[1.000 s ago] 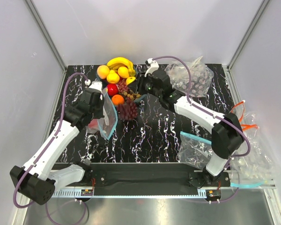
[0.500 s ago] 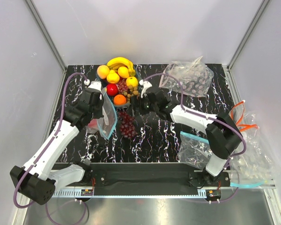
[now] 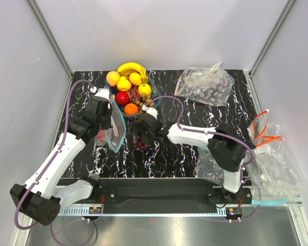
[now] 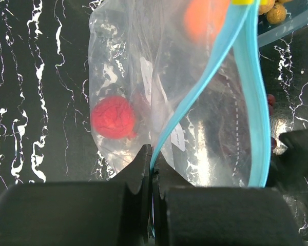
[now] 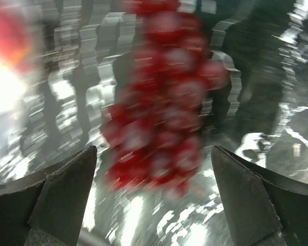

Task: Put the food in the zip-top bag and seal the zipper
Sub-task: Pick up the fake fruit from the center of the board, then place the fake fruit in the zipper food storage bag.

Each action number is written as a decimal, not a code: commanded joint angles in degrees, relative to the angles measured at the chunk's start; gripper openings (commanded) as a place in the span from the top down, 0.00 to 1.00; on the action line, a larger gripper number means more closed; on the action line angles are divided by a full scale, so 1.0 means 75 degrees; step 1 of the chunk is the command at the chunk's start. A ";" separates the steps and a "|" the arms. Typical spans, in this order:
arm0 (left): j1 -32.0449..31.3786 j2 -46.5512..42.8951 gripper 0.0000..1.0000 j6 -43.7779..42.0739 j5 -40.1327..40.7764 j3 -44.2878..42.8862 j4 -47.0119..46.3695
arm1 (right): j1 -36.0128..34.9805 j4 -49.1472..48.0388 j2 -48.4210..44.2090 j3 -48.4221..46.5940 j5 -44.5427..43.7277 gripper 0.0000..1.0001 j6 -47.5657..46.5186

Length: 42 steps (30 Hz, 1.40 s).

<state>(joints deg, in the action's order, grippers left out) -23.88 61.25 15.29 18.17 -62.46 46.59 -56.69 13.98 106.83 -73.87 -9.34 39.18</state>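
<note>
The clear zip-top bag (image 3: 117,134) stands upright left of centre, its mouth toward the fruit. My left gripper (image 3: 112,117) is shut on the zipper (image 4: 251,102), the teal strip pinched between the jaws (image 4: 153,156). Through the zip-top bag (image 4: 195,123) a small wrinkled red fruit (image 4: 113,117) shows inside. A dark red grape bunch (image 3: 140,146) lies on the table right of the bag. Directly over it hovers my right gripper (image 3: 142,135), open. In the blurred right wrist view the grapes (image 5: 164,113) sit between the spread fingers (image 5: 66,189), untouched. More food fills the bowl (image 3: 153,100) behind.
The bowl holds a banana (image 3: 132,67), yellow fruits, a red apple (image 3: 122,97) and an orange (image 3: 129,108). A wrinkled clear bag (image 3: 205,84) lies at the back right. More clear bags (image 3: 274,171) are heaped by the right arm's base.
My right arm has swung from beside the bowl toward the front left, over the grapes, and its jaws have opened wide. The grape bunch lies nearer the front. The left arm has not moved.
</note>
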 commanded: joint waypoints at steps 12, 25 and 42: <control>0.0055 -0.0187 1.00 0.0059 -0.0091 0.0019 -0.0376 | 0.0070 -0.0362 0.1367 -0.0113 -0.1063 0.35 0.0636; 0.0043 -0.0152 1.00 -0.0034 -0.0431 0.0113 -0.0446 | 0.0070 -0.2257 -0.1524 0.1537 -0.0372 0.69 -0.0758; 0.0043 0.0305 1.00 -0.0140 -0.0934 -0.0297 -0.0212 | -0.0094 -0.1911 -0.5290 0.1716 0.3986 0.65 -0.2810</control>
<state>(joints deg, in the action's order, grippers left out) -23.81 63.35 15.00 13.30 -62.22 46.24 -56.90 0.08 70.00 -57.63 10.81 20.51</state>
